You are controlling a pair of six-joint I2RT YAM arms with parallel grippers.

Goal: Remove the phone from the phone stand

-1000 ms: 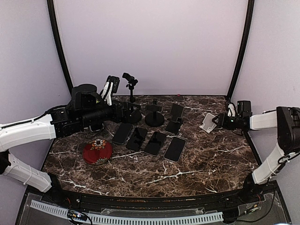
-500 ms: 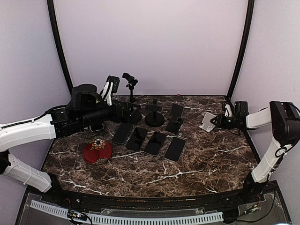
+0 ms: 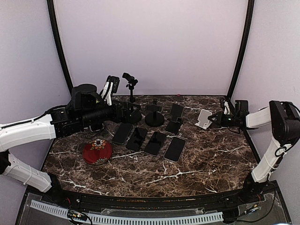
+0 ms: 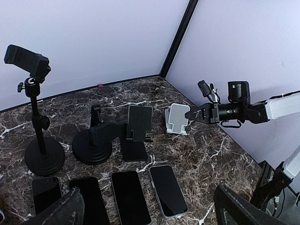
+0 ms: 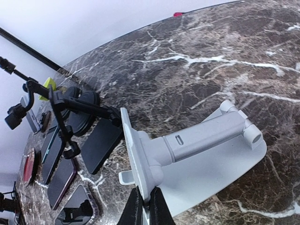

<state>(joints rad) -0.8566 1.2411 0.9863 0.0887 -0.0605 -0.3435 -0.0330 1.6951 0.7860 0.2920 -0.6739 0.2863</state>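
1. The low black phone stand [image 3: 172, 126] is empty; its dark rectangular plate holds no phone. It is toward the back middle of the dark brown marble tabletop [image 3: 211, 159], just right of a black round-based pole stand [image 3: 154, 117].
2. The plate's long axis runs upright and leans back toward the rear wall, with the stand's cradle at its lower edge.
3. The left arm's fingers [image 4: 70, 211] are spread wide with nothing between them. The black stand lies ahead of them, slightly left of centre, beyond a row of four dark phones lying flat [image 4: 126, 197].
4. The right arm's fingers [image 5: 136, 208] sit almost together and appear to pinch the side edge of the plate of a white plastic phone stand [image 5: 197, 140], which carries no phone. The black stand lies to that arm's left, past the white stand.
5. In the top view the black stand is between the two arms, about equally near each. The left arm is free and faces the plate's broad side, so I judge it the better placed.
6. There is no phone to lift out of the black stand's cradle.
7. The black stand looks light, so a sideways pull could drag or tip it onto the phones below.
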